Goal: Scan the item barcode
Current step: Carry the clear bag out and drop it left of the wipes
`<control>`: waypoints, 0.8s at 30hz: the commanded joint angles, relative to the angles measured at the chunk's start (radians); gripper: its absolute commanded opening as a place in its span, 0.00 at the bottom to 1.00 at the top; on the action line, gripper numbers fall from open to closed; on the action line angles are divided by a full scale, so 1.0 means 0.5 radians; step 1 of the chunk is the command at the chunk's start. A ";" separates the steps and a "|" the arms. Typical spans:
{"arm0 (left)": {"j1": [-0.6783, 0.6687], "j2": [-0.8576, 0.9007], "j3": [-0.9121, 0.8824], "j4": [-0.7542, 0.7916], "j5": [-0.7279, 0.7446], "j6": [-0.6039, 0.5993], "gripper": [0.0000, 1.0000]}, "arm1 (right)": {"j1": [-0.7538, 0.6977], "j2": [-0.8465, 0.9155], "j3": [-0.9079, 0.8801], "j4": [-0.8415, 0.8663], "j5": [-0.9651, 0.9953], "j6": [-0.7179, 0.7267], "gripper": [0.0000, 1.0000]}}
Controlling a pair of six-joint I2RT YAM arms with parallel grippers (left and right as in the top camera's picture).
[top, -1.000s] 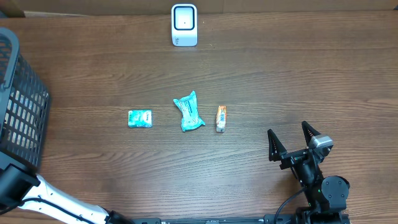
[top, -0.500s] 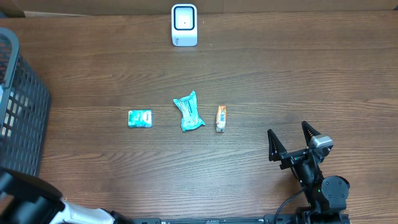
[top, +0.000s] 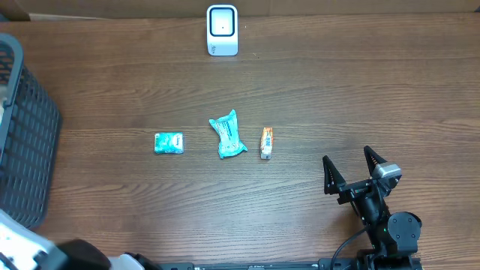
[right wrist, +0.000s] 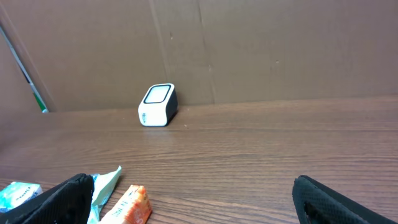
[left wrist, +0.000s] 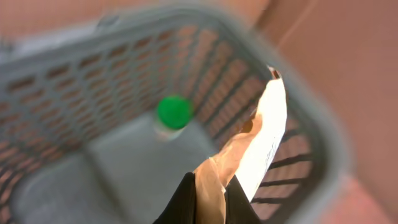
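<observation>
- The left gripper (left wrist: 210, 202) has its fingers pressed together, pinching the near end of an orange-and-white wrapper (left wrist: 252, 146). The left wrist view is blurred.
- That wrapper sticks up from the fingers and hangs above the grey basket (top: 30, 142), over its right wall as the wrist camera sees it.
- A green round thing (left wrist: 174, 112) lies on the basket floor, to the left of the wrapper; the blur hides what it is.
- From overhead, the basket stands at the table's left edge. Only a blurred white part of the left arm shows at the near left corner.
- The right gripper (top: 346, 156) sits at the near right with its fingers spread wide, holding nothing.
- Three items lie in a row mid-table: a small teal packet (top: 169, 142) on the left, a teal pouch (top: 227, 136) in the middle, and an orange bar (top: 266, 142) just right of it. The orange bar lies nearest the right gripper, to its far left, but apart from it.
- The white scanner (top: 222, 30) stands at the far edge, well apart from both grippers.
</observation>
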State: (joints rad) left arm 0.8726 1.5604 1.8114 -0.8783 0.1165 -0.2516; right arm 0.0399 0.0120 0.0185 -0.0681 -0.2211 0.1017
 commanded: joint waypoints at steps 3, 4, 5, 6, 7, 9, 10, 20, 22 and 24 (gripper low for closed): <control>-0.284 -0.344 0.009 0.201 0.038 -0.097 0.04 | -0.004 -0.016 -0.021 0.011 0.006 0.004 1.00; -0.397 -0.426 0.009 0.241 0.038 -0.096 0.04 | -0.004 -0.016 -0.021 0.011 0.006 0.003 1.00; -0.529 -0.504 0.009 0.245 0.020 -0.078 0.04 | -0.004 -0.016 -0.021 0.011 0.006 0.004 1.00; -0.595 -0.538 0.009 0.227 0.008 -0.072 0.04 | -0.004 -0.016 -0.021 0.011 0.006 0.004 1.00; -0.656 -0.566 0.009 0.192 0.008 -0.072 0.04 | -0.004 -0.016 -0.021 0.011 0.006 0.004 1.00; -0.770 -0.601 0.009 0.087 0.009 -0.073 0.04 | -0.004 -0.016 -0.021 0.011 0.006 0.004 1.00; -0.825 -0.609 0.009 0.018 0.012 -0.073 0.04 | -0.004 -0.016 -0.021 0.011 0.006 0.004 1.00; -1.426 -0.367 0.006 -0.755 0.070 0.091 0.04 | -0.004 -0.016 -0.021 0.011 0.006 0.003 1.00; -1.563 -0.285 0.006 -0.816 0.068 0.134 0.04 | -0.004 -0.016 -0.021 0.011 0.006 0.004 1.00; -1.688 -0.212 0.006 -0.832 0.068 0.146 0.05 | -0.004 -0.016 -0.021 0.011 0.006 0.004 1.00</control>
State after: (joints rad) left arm 0.1200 1.4025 1.8126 -1.2835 0.1379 -0.2314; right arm 0.0399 0.0120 0.0185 -0.0685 -0.2211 0.1013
